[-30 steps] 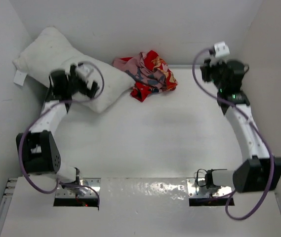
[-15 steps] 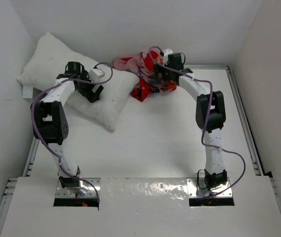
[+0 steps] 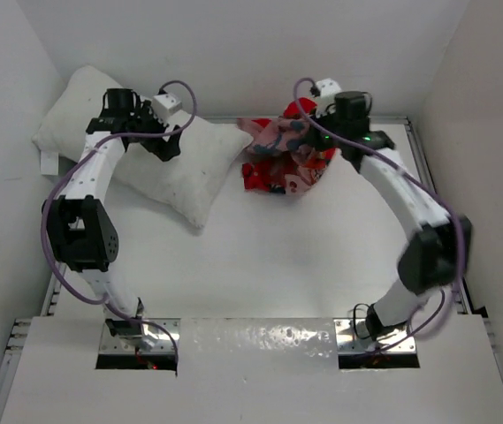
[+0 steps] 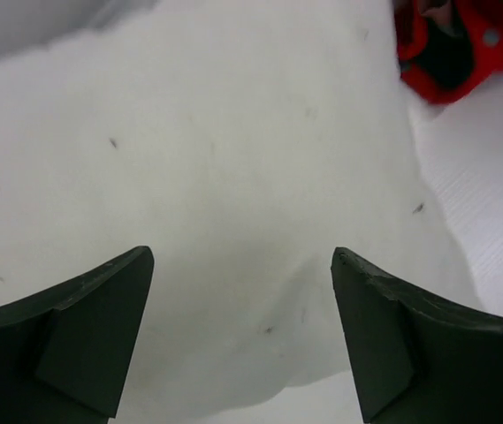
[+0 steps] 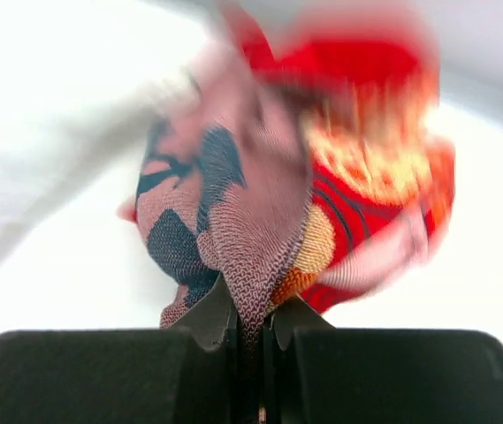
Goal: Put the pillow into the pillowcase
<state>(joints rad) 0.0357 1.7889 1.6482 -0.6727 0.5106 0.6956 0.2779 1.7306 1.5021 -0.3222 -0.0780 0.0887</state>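
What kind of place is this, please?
Probably a robot test cell: plain white walls around a white table, left arm and right arm bolted at its near edge, a pillow and pillowcase to handle.

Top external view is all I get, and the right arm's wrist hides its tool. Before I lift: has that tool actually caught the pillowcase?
Observer: Yes. In the right wrist view the right tool is shut on a fold of the pillowcase, with fabric pinched between its fingers.
Operator: And the left tool over the pillow?
Observer: The left wrist view shows it open, fingers spread wide. The pillow's white surface fills the gap between them, and nothing is pinched.
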